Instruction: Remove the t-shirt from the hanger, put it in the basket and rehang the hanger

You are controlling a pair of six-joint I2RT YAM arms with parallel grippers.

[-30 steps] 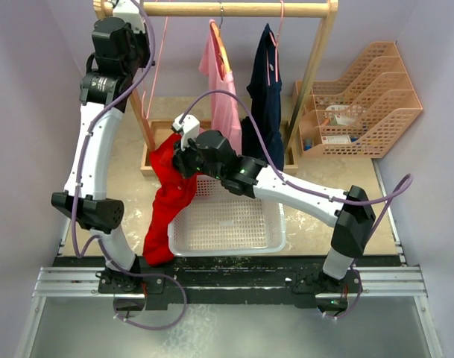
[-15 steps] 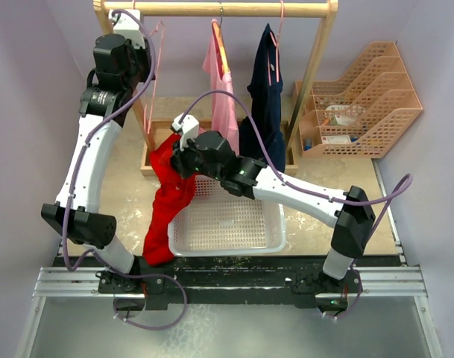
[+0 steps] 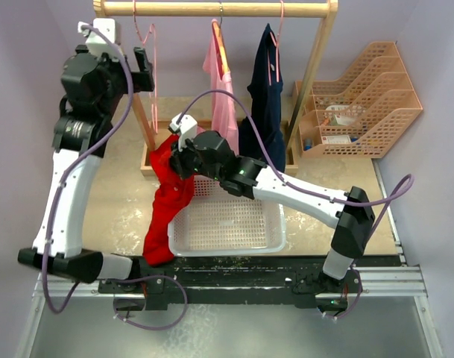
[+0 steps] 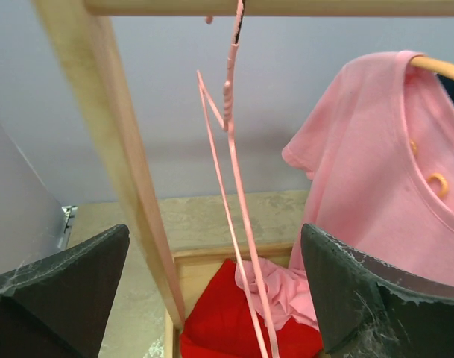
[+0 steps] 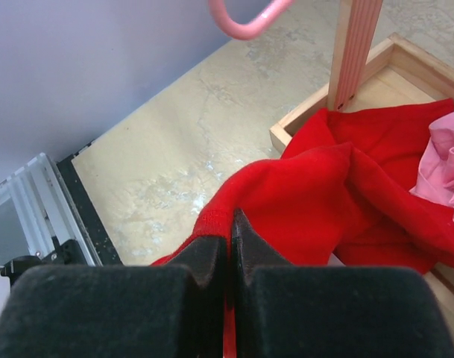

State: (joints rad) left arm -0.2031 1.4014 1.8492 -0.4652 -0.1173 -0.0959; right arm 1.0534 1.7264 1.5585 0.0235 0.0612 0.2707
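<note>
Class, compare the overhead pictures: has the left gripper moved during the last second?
Yes. The left gripper has swung leftward and lower in the overhead view, beside the empty pink hanger under the left part of the wooden rail.

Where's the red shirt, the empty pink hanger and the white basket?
red shirt [image 3: 169, 201], top view, its hanging middle.
empty pink hanger [image 4: 227, 97], left wrist view, its neck below the hook.
white basket [image 3: 227, 224], top view, its bare mesh floor.

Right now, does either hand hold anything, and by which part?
The right hand pinches the red t-shirt by a raised fold of its cloth. The left hand is open and holds nothing.
</note>
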